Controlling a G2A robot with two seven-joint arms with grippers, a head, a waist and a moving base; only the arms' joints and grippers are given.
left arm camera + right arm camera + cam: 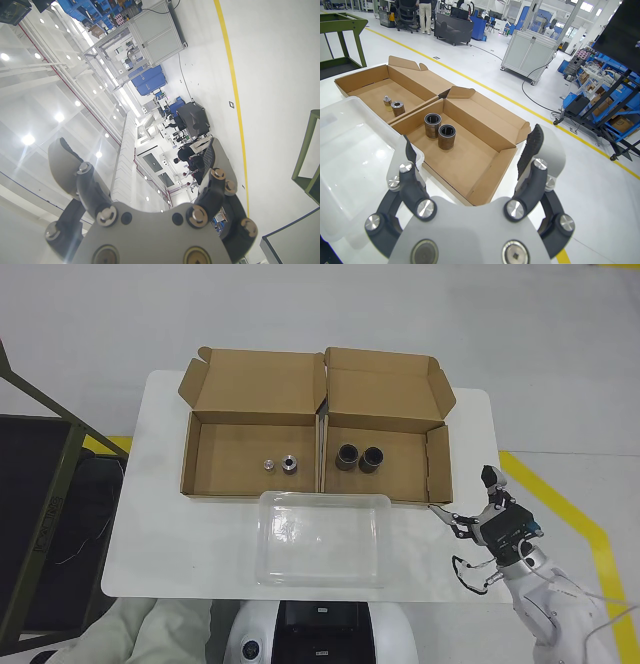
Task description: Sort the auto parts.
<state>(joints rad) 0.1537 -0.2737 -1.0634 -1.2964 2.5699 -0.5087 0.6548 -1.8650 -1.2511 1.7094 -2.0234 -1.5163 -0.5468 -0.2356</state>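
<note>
Two open cardboard boxes stand side by side on the white table. The left box (225, 469) holds two small metal parts: a stud-topped piece (268, 463) and a short sleeve (288, 462). In the right box (405, 469) two dark cylindrical bearings (347, 454) (372, 457) stand upright. A clear plastic tray (322, 536) lies in front of the boxes with nothing in it. My right gripper (465, 494) is open off the right box's front right corner; in its wrist view (472, 137) the bearings (432, 125) (447, 136) lie ahead. My left gripper (135, 147) is open, holds nothing and points level out into the room.
A dark green metal frame (40, 464) stands beside the table's left edge. Bare table (160, 524) lies left of the tray and boxes, and a narrower strip (470, 424) to their right. Yellow floor tape (570, 514) runs past the right side.
</note>
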